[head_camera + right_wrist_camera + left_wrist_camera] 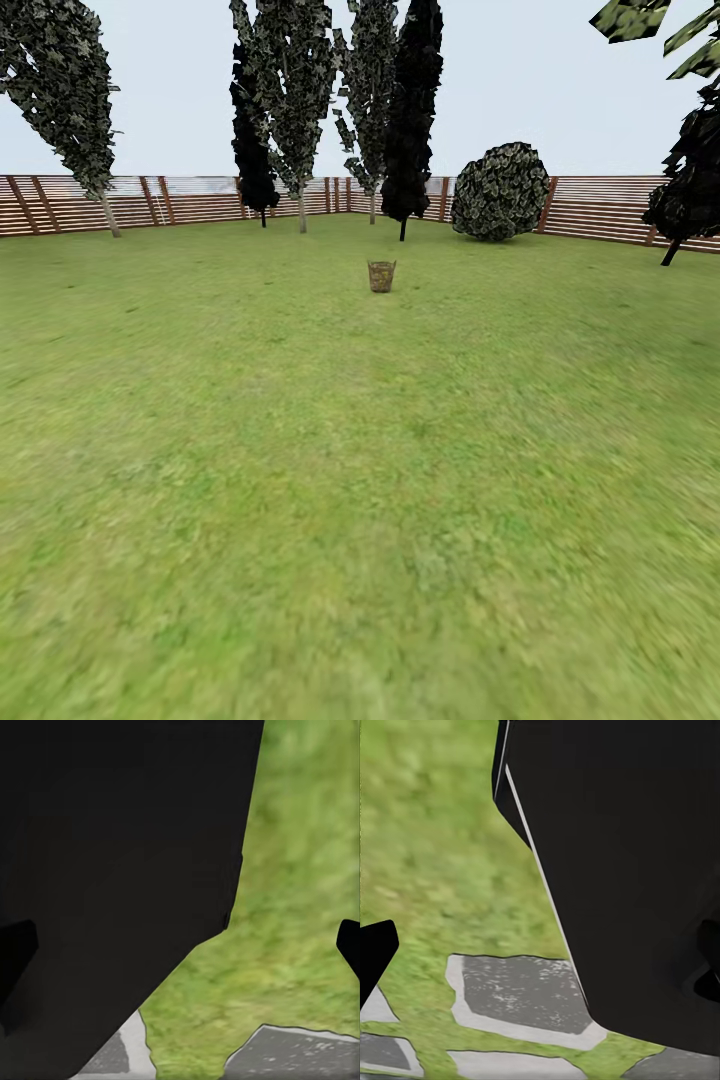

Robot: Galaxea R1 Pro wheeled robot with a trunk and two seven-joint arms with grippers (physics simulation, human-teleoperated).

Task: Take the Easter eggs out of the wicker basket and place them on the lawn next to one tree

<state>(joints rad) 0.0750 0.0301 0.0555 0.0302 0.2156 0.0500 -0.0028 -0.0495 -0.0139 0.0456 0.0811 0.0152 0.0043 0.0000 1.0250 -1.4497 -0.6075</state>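
Observation:
The brown wicker basket [381, 276] stands upright, small and far off, in the middle of the lawn [360, 480]. The Easter eggs are hidden at this distance; I cannot make out anything inside the basket. Blocky green leaves [650, 25] reach in at the upper right of the head view, with a dark tree's trunk in view below them. In the left wrist view my left gripper [542, 960] is open, its fingertips [375, 958] wide apart beside my black body. My right gripper [182, 952] is open too, with nothing between its fingertips [350, 945].
A brown slatted fence [200, 200] runs along the back of the garden. In front of it stand thin-trunked trees [290, 90], dark narrow trees [410, 120] and a round bush [500, 192]. Grey paving stones [521, 994] lie in the grass beside my base.

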